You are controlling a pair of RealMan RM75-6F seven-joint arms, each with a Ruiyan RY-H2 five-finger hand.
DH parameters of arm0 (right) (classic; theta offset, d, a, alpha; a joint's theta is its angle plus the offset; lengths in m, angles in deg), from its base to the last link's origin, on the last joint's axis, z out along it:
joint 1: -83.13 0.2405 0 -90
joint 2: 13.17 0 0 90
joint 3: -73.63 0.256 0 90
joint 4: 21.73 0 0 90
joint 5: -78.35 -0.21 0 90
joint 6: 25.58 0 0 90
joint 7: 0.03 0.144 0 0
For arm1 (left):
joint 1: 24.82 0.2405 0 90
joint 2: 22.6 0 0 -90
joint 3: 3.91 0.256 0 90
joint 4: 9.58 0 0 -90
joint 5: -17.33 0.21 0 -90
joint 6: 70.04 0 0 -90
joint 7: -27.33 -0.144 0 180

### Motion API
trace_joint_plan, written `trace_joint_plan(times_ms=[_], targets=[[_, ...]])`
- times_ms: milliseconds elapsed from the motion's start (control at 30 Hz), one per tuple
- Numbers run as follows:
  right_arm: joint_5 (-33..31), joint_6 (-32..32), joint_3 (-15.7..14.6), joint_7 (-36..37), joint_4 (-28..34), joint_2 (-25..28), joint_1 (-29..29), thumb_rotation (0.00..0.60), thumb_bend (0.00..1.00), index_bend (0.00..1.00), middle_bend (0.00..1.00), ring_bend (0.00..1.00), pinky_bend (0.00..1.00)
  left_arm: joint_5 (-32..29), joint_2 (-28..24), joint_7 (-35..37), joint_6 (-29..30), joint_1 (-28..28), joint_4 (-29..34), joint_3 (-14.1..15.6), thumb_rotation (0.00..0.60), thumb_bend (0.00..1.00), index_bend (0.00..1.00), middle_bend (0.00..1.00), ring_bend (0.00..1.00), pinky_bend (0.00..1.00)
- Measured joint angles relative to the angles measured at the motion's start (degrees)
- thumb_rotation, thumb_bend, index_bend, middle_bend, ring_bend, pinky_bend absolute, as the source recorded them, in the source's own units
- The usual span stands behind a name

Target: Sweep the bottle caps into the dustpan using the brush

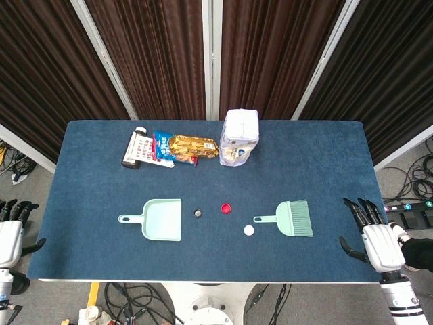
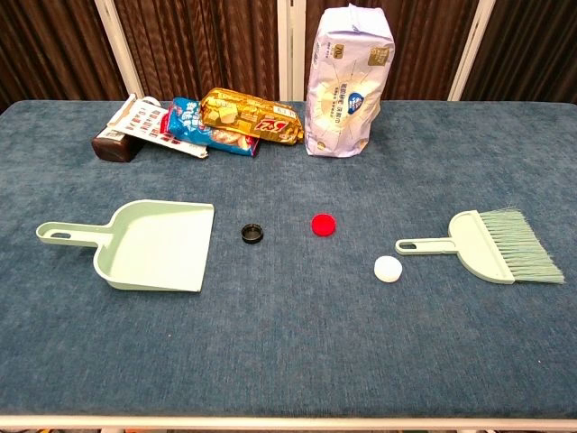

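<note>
Nothing grasped yet. Right hand (image 1: 379, 245) empty, fingers apart; left hand (image 1: 10, 237) empty too. Next: take brush (image 2: 491, 246) handle, steady dustpan (image 2: 153, 244), then caps (image 2: 323, 225).

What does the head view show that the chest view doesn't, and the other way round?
Only the head view shows the left hand and right hand, both holding nothing, at the table's sides, plus floor cables. Only the chest view shows the print on the upright white bag's front. Both share the dustpan, brush, black cap, red cap, white cap and the snack packets on the blue table.
</note>
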Motion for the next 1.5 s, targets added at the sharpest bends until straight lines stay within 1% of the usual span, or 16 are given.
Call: trace_joint_plan(times_ms=[267, 300, 367, 400, 467, 533, 667, 767, 900, 1033, 1167, 1300, 1500], targets=[[0.24, 0.23, -0.32, 0.23, 0.08, 0.31, -0.2, 0.6, 0.26, 0.0, 0.15, 0.0, 0.0, -0.24, -0.34, -0.43, -0.54, -0.17, 0.71, 0.13, 0.6, 0.11, 0.24, 0.2, 0.11, 0.11], [0.27, -0.22, -0.33, 0.18, 0.21, 0.41, 0.04, 0.6, 0.24, 0.0, 0.15, 0.0, 0.0, -0.25, -0.34, -0.46, -0.67, -0.25, 0.77, 0.13, 0.6, 0.11, 0.24, 0.2, 0.11, 0.11], [0.23, -1.43, -0.33, -0.15, 0.59, 0.65, 0.67, 0.6, 0.16, 0.03, 0.16, 0.0, 0.0, -0.26, -0.31, -0.53, -0.97, -0.46, 0.88, 0.13, 0.6, 0.11, 0.24, 0.2, 0.11, 0.11], [0.07, -2.65, -0.26, -0.7, 0.98, 0.84, 1.28, 0.6, 0.1, 0.05, 0.17, 0.0, 0.0, -0.26, -0.29, -0.53, -1.09, -0.55, 0.91, 0.12, 0.6, 0.11, 0.24, 0.2, 0.11, 0.11], [-0.4, -4.91, 0.05, -2.31, 1.59, 0.97, 2.54, 0.6, 0.03, 0.09, 0.2, 0.0, 0.0, -0.21, -0.25, -0.4, -1.31, -0.76, 0.93, 0.1, 0.6, 0.11, 0.24, 0.2, 0.11, 0.11], [-1.48, -7.99, 0.71, -5.25, 2.27, 0.82, 4.41, 0.6, 0.01, 0.14, 0.24, 0.0, 0.01, -0.16, -0.22, -0.39, -1.39, -0.83, 0.96, 0.13, 0.6, 0.11, 0.24, 0.2, 0.11, 0.11], [-4.41, -13.22, 2.43, -13.03, 2.66, -0.89, 8.25, 0.6, 0.01, 0.22, 0.29, 0.03, 0.03, -0.01, -0.41, -0.3, -1.47, -0.7, 1.11, 0.5, 0.6, 0.11, 0.24, 0.2, 0.11, 0.11], [-6.71, -16.53, 3.52, -20.8, 1.99, -3.49, 11.13, 0.6, 0.03, 0.29, 0.33, 0.04, 0.03, 0.04, -0.51, -0.2, -1.48, -0.63, 1.16, 0.65, 0.6, 0.11, 0.24, 0.2, 0.11, 0.11], [-9.97, -20.69, 4.64, -32.64, 0.14, -8.48, 15.35, 0.6, 0.04, 0.33, 0.36, 0.06, 0.04, 0.09, -0.53, 0.15, -1.69, -0.61, 0.95, 0.85, 0.6, 0.11, 0.24, 0.2, 0.11, 0.11], [-13.02, -23.92, 5.15, -41.51, -2.26, -14.62, 19.19, 0.6, 0.06, 0.35, 0.37, 0.07, 0.06, 0.15, -0.35, 0.64, -1.88, -0.67, 0.47, 0.94, 0.6, 0.11, 0.24, 0.2, 0.11, 0.11], [-15.61, -25.78, 5.16, -45.15, -5.33, -19.81, 21.65, 0.6, 0.06, 0.39, 0.38, 0.07, 0.07, 0.09, -0.14, 1.31, -2.13, -0.63, -0.18, 1.08, 0.6, 0.11, 0.24, 0.2, 0.11, 0.11], [-17.11, -26.39, 4.78, -46.57, -9.21, -23.88, 22.93, 0.6, 0.06, 0.39, 0.38, 0.07, 0.07, 0.17, 0.12, 1.92, -2.17, -0.66, -0.8, 1.11, 0.6, 0.11, 0.24, 0.2, 0.11, 0.11], [-17.52, -26.7, 3.73, -46.93, -13.54, -27.32, 24.06, 0.6, 0.1, 0.39, 0.38, 0.07, 0.07, 0.28, 0.36, 2.16, -2.41, -0.86, -1.25, 1.1, 0.6, 0.11, 0.24, 0.2, 0.11, 0.11]])
